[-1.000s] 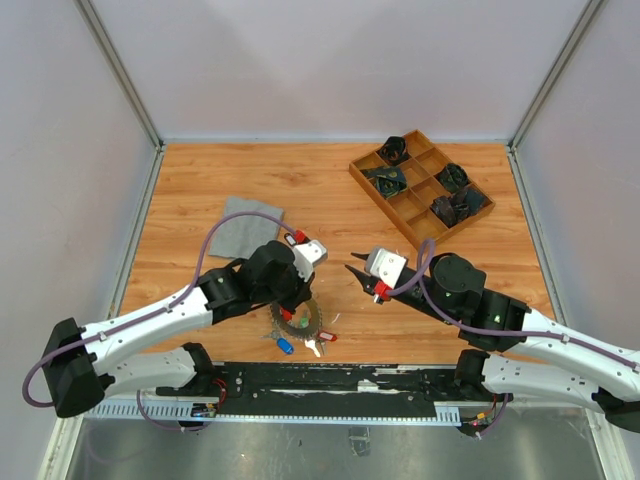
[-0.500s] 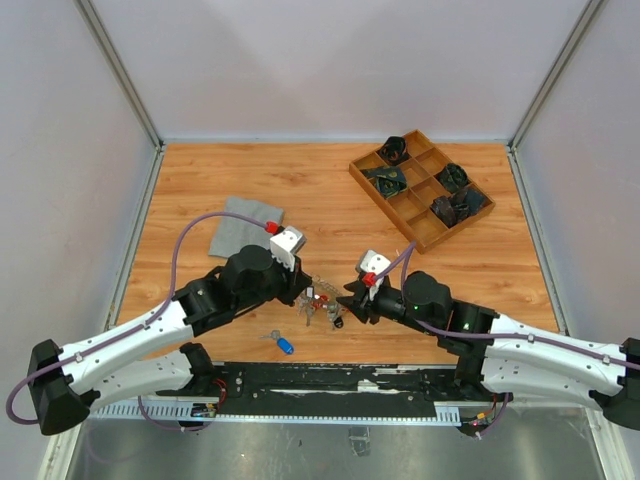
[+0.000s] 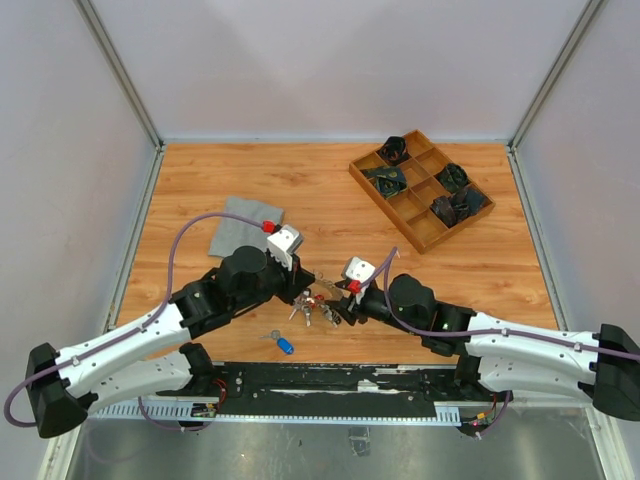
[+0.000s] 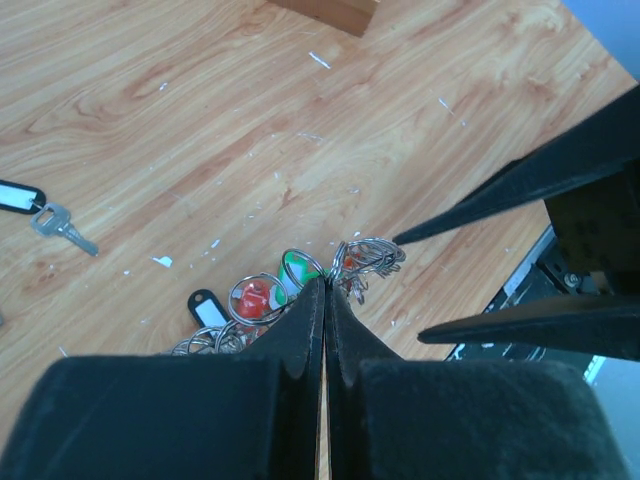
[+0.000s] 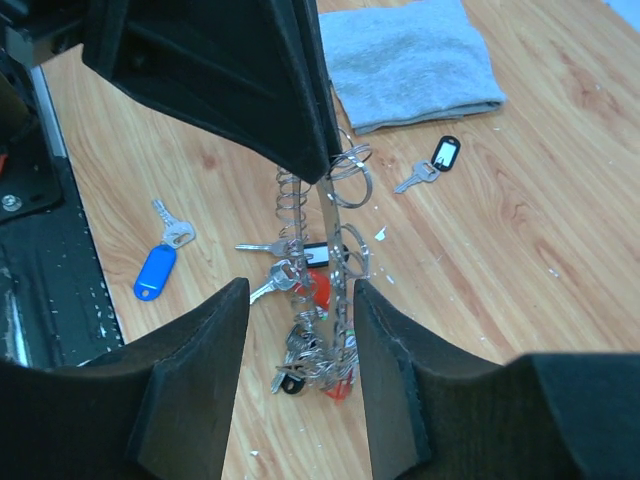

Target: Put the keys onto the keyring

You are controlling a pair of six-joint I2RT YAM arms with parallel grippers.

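Right wrist: left tool (image 5: 318,160) clenched on keyring (image 5: 333,260), keys (image 5: 300,365) dangling mid-frame. Right tool (image 5: 300,290) released, fingers straddling bunch. Blue-tagged key (image 5: 160,270) on table (image 5: 520,200), lower left.

From above, the thin metal keyring crowded with silver keys (image 3: 316,306) is largely covered by the two black gripper heads near the wooden table's (image 3: 330,190) near edge. Its separate keys are too small to tell apart. The dark contents of the brown wooden compartment tray (image 3: 388,210) by the far right corner are too small to identify.

In the left wrist view, the left gripper (image 4: 325,285), pressed shut, covers most of the keyring. The right gripper (image 4: 410,290) has its black fingers (image 4: 530,180) cut off by the right edge. The tray's corner runs off the top edge, and the black oval tag of a small silver key (image 4: 55,225) runs off the left edge.

In the right wrist view, the folded grey cloth (image 5: 410,60) is cut by the top edge, and the lowest hanging keys blur together.
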